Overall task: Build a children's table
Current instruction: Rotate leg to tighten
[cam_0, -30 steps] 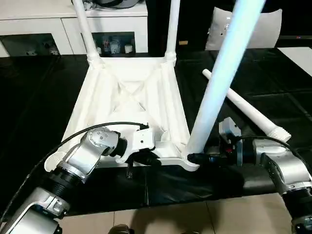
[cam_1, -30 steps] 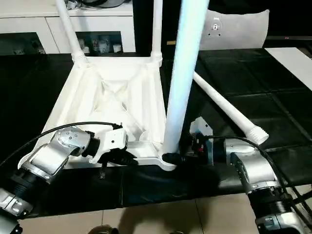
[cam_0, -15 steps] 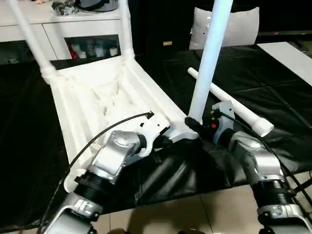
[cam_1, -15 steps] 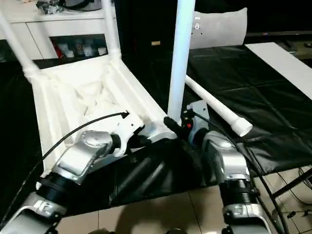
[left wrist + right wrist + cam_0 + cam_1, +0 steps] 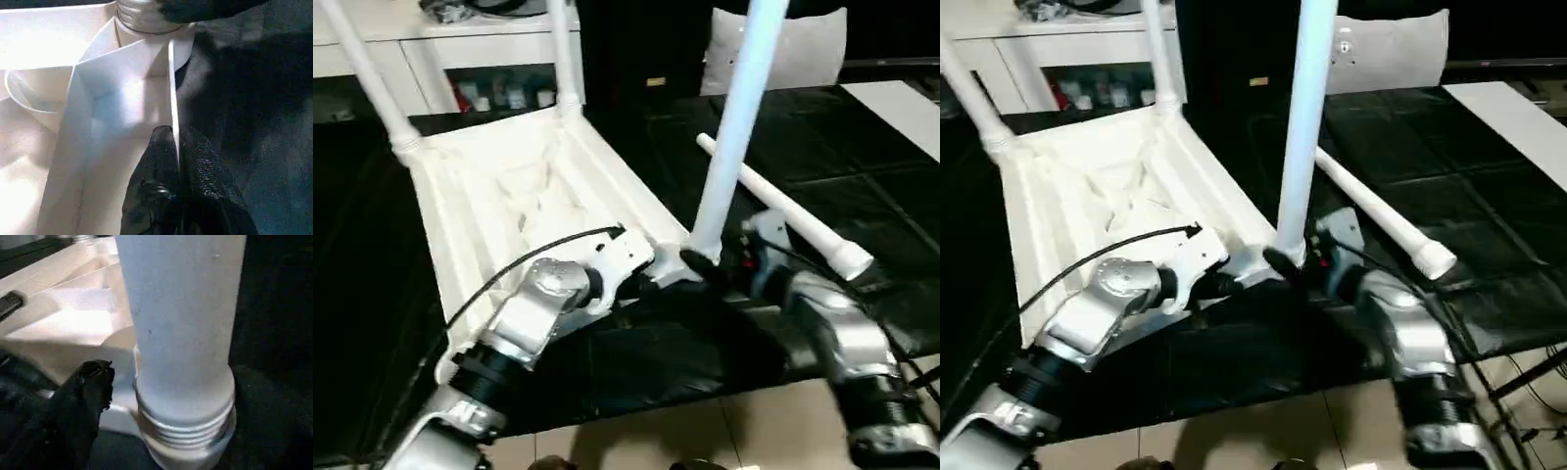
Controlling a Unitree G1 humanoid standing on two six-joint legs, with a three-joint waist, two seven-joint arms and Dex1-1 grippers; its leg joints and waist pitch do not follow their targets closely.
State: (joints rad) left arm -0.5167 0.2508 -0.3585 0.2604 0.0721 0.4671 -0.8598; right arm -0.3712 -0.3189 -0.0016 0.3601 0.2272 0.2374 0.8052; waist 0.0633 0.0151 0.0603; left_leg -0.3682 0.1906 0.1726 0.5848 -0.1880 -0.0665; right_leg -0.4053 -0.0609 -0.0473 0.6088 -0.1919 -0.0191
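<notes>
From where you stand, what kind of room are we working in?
Probably a lived-in room or a lab: a black-covered work table, white cabinets with small items on shelves, a pale cushion and a tiled floor.

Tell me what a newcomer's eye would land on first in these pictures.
First, the tall white leg rising at the tabletop's near right corner, with the right hand at its base and threads still showing above the socket. Next, the upturned white tabletop, slewed on the black table, its near edge pinched by the left hand. A loose leg lies to the right; two more stand at the far corners.
</notes>
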